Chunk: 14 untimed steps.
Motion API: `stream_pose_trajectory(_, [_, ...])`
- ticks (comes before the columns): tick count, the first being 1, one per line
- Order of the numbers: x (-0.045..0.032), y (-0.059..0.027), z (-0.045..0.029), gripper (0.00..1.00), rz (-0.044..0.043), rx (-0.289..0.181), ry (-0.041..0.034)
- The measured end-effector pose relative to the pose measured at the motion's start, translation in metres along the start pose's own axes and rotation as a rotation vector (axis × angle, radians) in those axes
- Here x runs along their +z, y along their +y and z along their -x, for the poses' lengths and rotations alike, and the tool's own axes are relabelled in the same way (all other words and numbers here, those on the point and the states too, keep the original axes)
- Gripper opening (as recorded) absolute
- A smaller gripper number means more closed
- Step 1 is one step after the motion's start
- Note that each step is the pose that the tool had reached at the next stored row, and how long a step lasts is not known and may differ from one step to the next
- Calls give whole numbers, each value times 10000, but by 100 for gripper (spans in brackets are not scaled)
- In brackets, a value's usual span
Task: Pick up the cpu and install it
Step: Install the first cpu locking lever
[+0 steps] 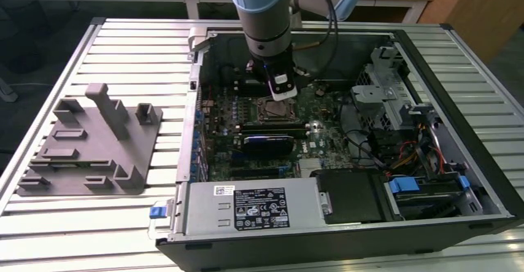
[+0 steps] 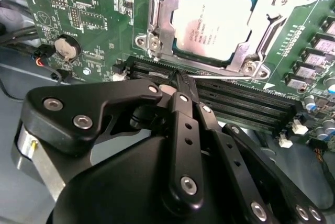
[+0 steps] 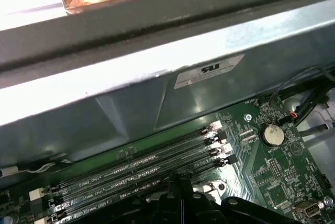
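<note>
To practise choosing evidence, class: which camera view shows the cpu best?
The second wrist view: the cpu lies close, silver top up, inside the socket's metal frame. The exterior view shows the cpu small and distant on the motherboard. The first wrist view looks at the memory slots.

The cpu (image 2: 217, 22) is seen lying flat in the socket, silver top up, with a thin green rim showing at its edges. It is surrounded by a metal frame (image 2: 162, 20) screwed to the green board (image 2: 89, 4). Just beside the frame, a row of black slots (image 2: 246, 103) is laid along the board. The black gripper (image 2: 181, 80) is held over these slots, its fingers pressed together with nothing between them, the tips near the frame but apart from the cpu. A round battery (image 2: 67, 47) is set on the board, and red and black wires (image 2: 39, 57) are plugged in beside it.
</note>
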State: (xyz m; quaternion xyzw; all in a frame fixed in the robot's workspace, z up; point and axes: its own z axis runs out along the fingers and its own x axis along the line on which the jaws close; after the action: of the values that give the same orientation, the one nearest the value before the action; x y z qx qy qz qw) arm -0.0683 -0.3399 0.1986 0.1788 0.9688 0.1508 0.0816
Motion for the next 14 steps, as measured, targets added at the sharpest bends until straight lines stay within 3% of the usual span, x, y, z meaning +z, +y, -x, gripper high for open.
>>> stream_pose_trajectory(3, [10, -2, -2, 11, -70, -15, -21])
stream_pose_trajectory(14, [57, -16, -6, 11, -99, -18, -23])
